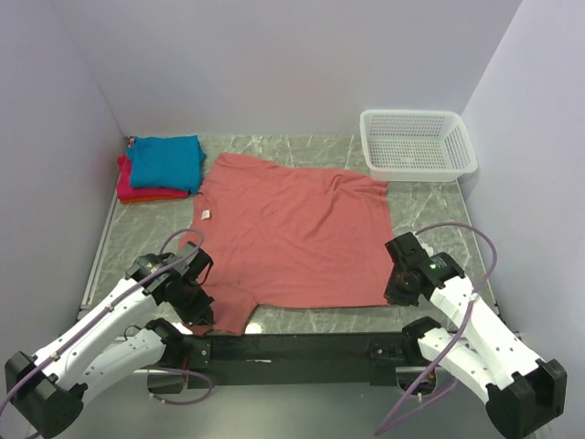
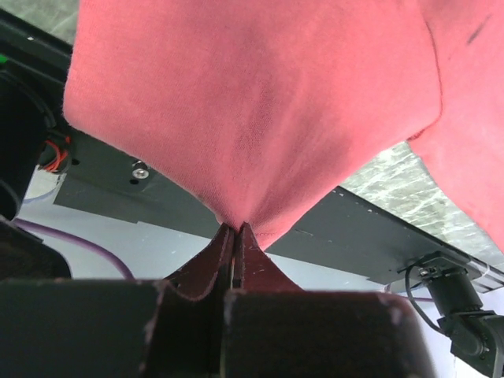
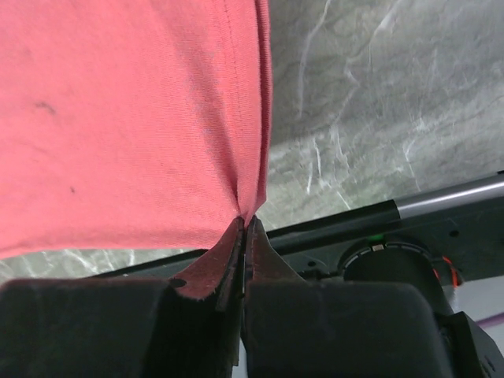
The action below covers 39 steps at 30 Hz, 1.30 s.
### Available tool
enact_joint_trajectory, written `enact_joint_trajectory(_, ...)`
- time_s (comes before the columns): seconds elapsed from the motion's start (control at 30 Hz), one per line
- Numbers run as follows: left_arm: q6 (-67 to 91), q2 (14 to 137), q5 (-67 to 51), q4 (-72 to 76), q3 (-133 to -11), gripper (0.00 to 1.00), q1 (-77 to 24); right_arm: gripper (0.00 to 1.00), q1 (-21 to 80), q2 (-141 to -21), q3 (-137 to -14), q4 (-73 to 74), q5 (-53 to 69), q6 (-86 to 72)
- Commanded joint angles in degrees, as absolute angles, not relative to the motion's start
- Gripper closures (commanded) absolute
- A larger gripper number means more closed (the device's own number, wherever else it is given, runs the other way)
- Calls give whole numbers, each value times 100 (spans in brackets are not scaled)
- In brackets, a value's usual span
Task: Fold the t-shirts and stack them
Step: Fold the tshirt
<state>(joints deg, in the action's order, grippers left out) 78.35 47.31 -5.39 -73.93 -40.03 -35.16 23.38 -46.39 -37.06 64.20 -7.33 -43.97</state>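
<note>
- Pale walls box in a grey-green marbled surface.
- The left tool is clenched on the near left corner of the salmon-red t-shirt. In its wrist view the cloth is pinched to a peak at the tips and fans out wide beyond them.
- The right tool is clenched on the shirt's near right corner. The stitched hem runs straight away from the tips, with bare marbling just to its right.
- From those two pinched corners the shirt spreads away from the tools, mostly flat across the middle of the surface. There are a few soft wrinkles toward its far right.
- A small white tag shows near the shirt's left edge. Any print on it is too small to read.
- In the left wrist view the held corner hangs over the black rail at the near edge of the surface.
- A folded teal-blue t-shirt lies on top of a folded magenta-pink t-shirt in the far left corner, just beside the spread shirt's far left corner.
- A white mesh basket stands in the far right corner, near the shirt's far right corner, well away from both tools.
</note>
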Motion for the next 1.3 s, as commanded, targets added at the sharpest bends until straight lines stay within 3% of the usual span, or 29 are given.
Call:
enact_joint_trajectory(0.0,7945,4710,-589,-7700,-4192,99,-3568,100,2373,-4886,-3876,6548,-668,-4140)
enact_joint_trajectory(0.43,6795,6942,508,-7347,-5668,99,-3288,100,2329,-5668,-4280,5995,-1002,-3912)
enact_joint_trajectory(0.63,6127,7470,694,-7023,-6389,100,-2760,100,2171,-6108,-4710,5713,-1230,-3595)
enact_joint_trajectory(1.27,6038,8753,1688,-6532,-8164,99,-2505,100,1407,-6714,-5256,4676,-757,-3164)
